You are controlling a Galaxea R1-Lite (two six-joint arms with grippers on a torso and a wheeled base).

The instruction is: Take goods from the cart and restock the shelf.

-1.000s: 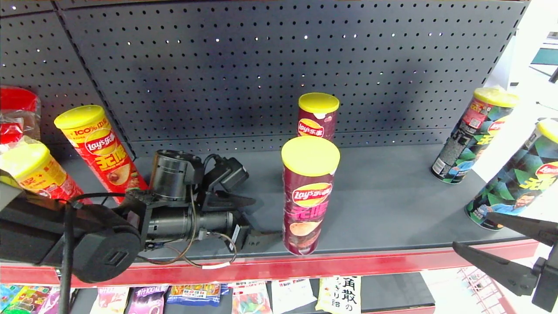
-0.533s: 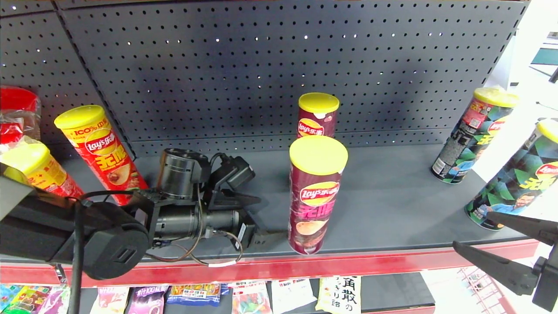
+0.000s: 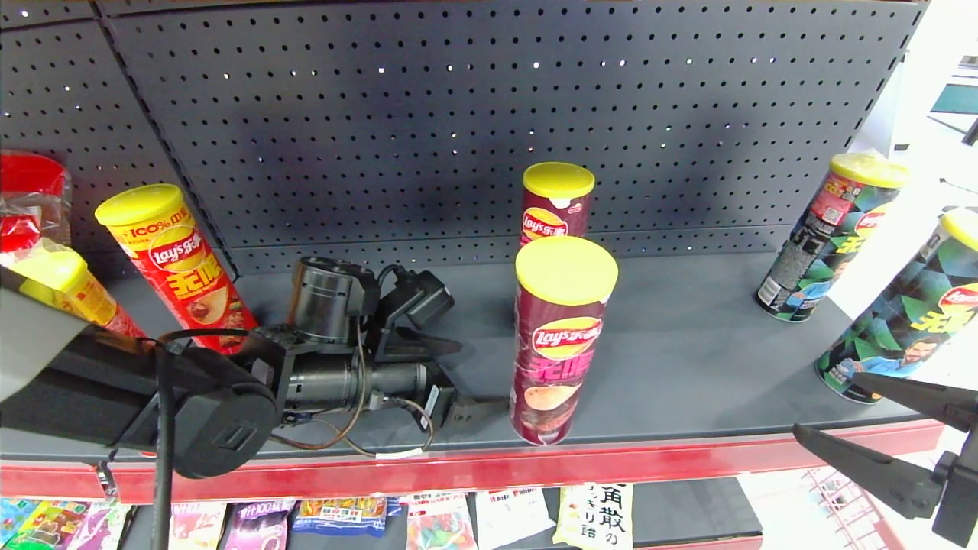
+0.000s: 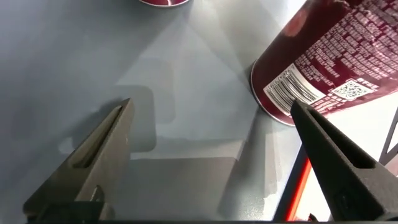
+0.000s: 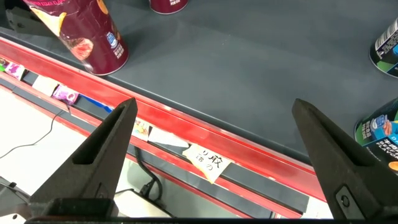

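Note:
A maroon chip can with a yellow lid (image 3: 561,344) stands near the front edge of the grey shelf (image 3: 688,344). A second maroon can (image 3: 556,202) stands behind it by the pegboard. My left gripper (image 3: 485,374) lies low on the shelf just left of the front can. It is open and holds nothing. In the left wrist view one of the left gripper's (image 4: 211,155) fingers (image 4: 329,149) sits against the base of the front can (image 4: 329,56). My right gripper (image 3: 825,405) hangs open and holds nothing, in front of the shelf's red lip at the right.
Two red chip cans (image 3: 179,267) stand at the shelf's left end and two green-black cans (image 3: 833,237) at its right. The pegboard back wall (image 3: 458,114) rises behind. Snack packets (image 3: 458,519) hang on the lower shelf under the red lip (image 3: 611,458).
My left arm has slid to the right along the shelf, and the front maroon can has shifted right with it. The right gripper has stayed still.

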